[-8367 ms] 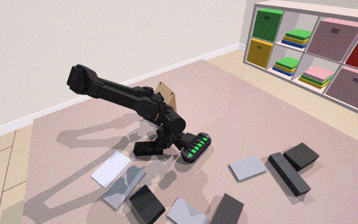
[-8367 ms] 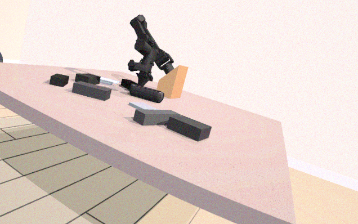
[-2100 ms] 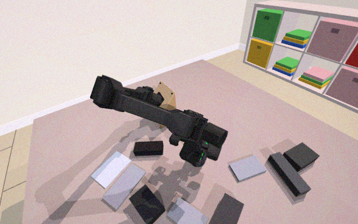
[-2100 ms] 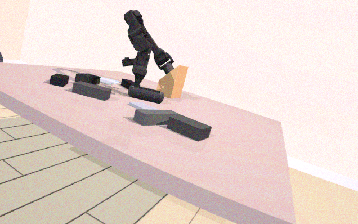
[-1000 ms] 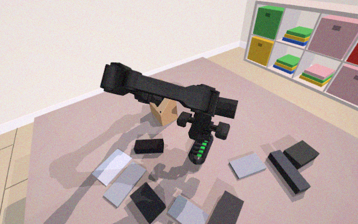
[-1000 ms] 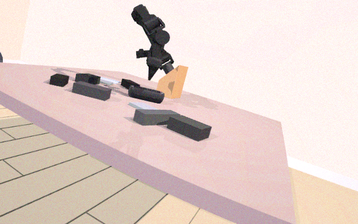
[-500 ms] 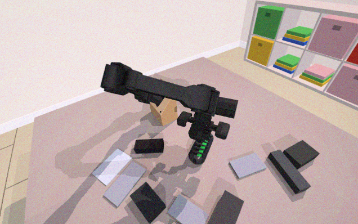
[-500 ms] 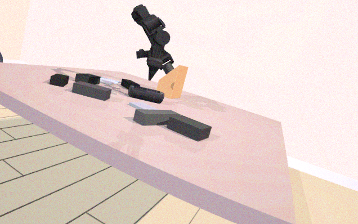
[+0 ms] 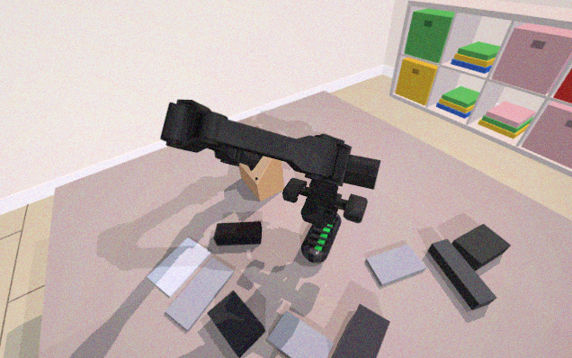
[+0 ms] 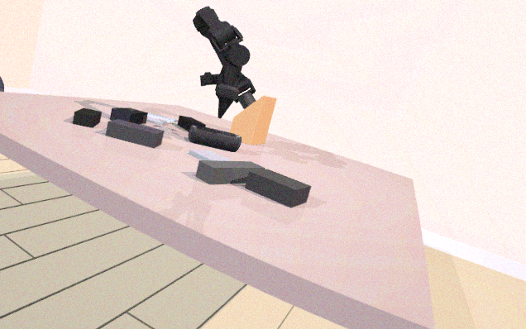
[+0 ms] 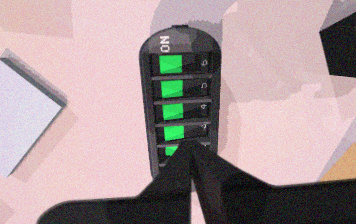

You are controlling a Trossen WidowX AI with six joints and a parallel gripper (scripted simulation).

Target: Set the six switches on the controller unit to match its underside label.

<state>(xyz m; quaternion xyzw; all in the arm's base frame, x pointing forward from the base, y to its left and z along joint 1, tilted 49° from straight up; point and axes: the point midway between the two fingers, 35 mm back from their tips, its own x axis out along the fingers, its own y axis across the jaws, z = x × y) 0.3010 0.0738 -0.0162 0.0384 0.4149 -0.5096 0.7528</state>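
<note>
The dark grey controller unit (image 9: 313,255) (image 10: 215,140) (image 11: 181,39) lies on its base on the bench, switches up. In the wrist view, "ON" is printed at its far end, and the switches numbered 6, 5, 4 and 3 show their green ends on the left. A further green end shows partly beside the fingertips; the rest of the near end is hidden. I cannot tell clearly which ends are pressed down. The label underneath is hidden. My gripper (image 10: 221,116) (image 11: 188,146) is shut and empty, with its tips above the unit's low-numbered end, apart from it.
An orange-brown notched block (image 9: 272,181) (image 10: 258,124) stands behind the unit. A black block (image 9: 238,234) and pale plates (image 9: 200,292) (image 11: 27,117) lie to its left and front in the top view. Another pale plate (image 9: 396,264) and two dark blocks (image 9: 462,275) (image 9: 482,244) lie right.
</note>
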